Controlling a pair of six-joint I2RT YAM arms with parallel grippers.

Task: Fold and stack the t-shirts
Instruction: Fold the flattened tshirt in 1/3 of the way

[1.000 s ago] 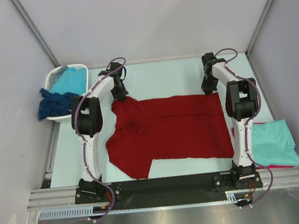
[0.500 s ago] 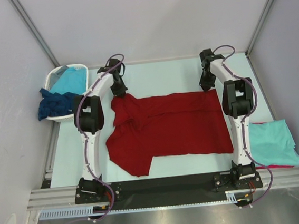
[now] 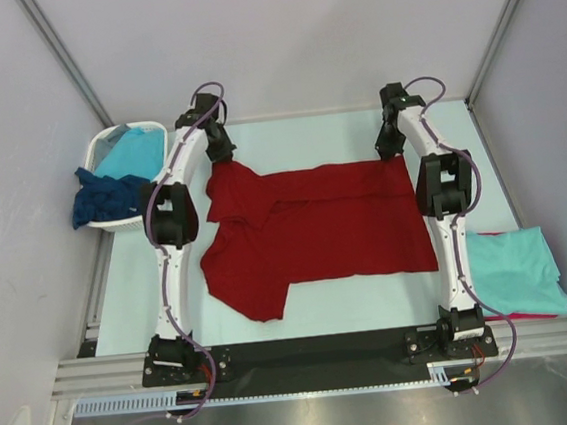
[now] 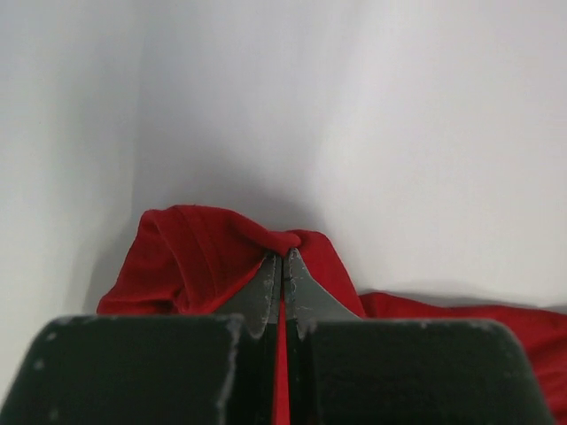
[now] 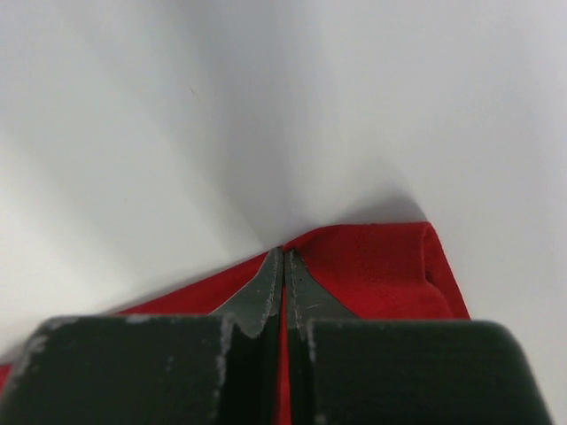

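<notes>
table (image 3: 307, 138): dark red t-shirt (image 3: 315, 225) dragged farther back; left tool (image 3: 221, 161), right tool (image 3: 390, 154) both clamped on its far corners.

A white basket (image 3: 100, 150) with slotted walls stands at the upper left, at the left edge of the pale bench (image 3: 307, 140). White walls (image 3: 287, 41) enclose the bench at the back and on both sides. Metal posts (image 3: 59, 55) run diagonally, one in each upper corner of the frame. A grooved metal rail (image 3: 103, 375) crosses the lower frame along the near bench edge, with a black strip (image 3: 317, 350) at its centre. Below the rail lie a slotted white duct (image 3: 116, 404) and a brushed metal sheet (image 3: 324, 420).
</notes>
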